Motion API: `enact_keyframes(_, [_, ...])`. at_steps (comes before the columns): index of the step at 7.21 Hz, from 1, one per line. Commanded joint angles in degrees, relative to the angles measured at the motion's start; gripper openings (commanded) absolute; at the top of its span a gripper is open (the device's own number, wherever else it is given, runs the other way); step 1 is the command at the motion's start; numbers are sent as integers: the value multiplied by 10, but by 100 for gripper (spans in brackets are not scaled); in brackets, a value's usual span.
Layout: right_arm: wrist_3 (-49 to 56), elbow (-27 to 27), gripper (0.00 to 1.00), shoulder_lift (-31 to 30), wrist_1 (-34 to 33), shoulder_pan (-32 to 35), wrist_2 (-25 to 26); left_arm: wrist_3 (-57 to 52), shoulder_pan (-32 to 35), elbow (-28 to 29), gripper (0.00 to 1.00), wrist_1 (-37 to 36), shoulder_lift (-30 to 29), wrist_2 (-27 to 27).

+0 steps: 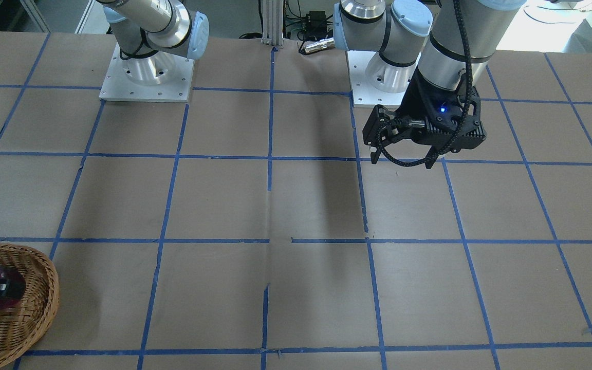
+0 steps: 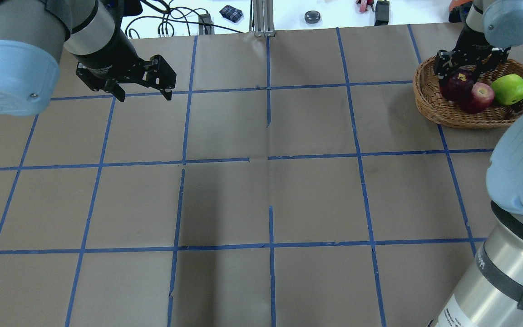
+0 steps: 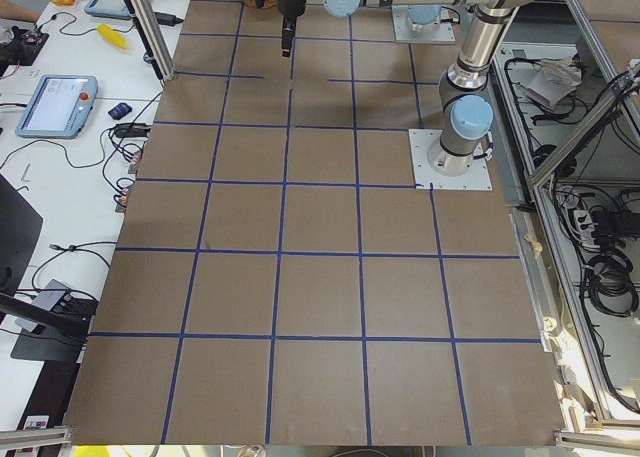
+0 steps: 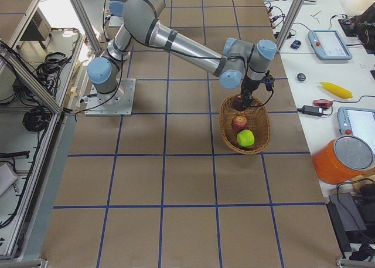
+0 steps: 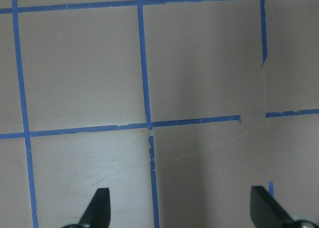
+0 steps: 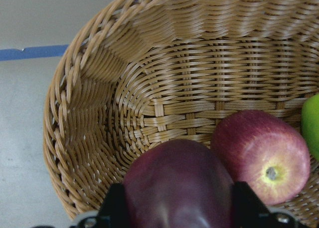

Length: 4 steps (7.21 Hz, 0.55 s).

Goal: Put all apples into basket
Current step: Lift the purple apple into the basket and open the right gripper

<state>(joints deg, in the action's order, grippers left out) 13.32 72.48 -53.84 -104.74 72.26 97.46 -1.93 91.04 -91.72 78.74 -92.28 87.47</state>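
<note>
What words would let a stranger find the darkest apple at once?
Find the wicker basket at the table's far right. Inside, in the right gripper, is the maroon apple, darker than the red apple and green apple beside it.

Within the basket, the red apple and green apple block one side of the right pincer, which is clamped round the maroon apple. The basket's opposite inner wall lies bare.

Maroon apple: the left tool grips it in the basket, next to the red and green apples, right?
No, the right tool grips the maroon apple in the basket, next to the red apple and green apple; the overhead view shows it. The left tool is empty.
</note>
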Motion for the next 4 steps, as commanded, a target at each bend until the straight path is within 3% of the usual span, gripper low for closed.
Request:
enact_keyframes(1, [1,0,100,1,8,0,-4,0,1,-2,100,-3,3,5])
enact_keyframes(3, [1,-6,100,-19,39,1,-5,-2,-3,-4,100,1,4,6])
enact_keyframes(4, [4,-3,100,-59,86,5,-9,-1,1,-7,100,-2,6,6])
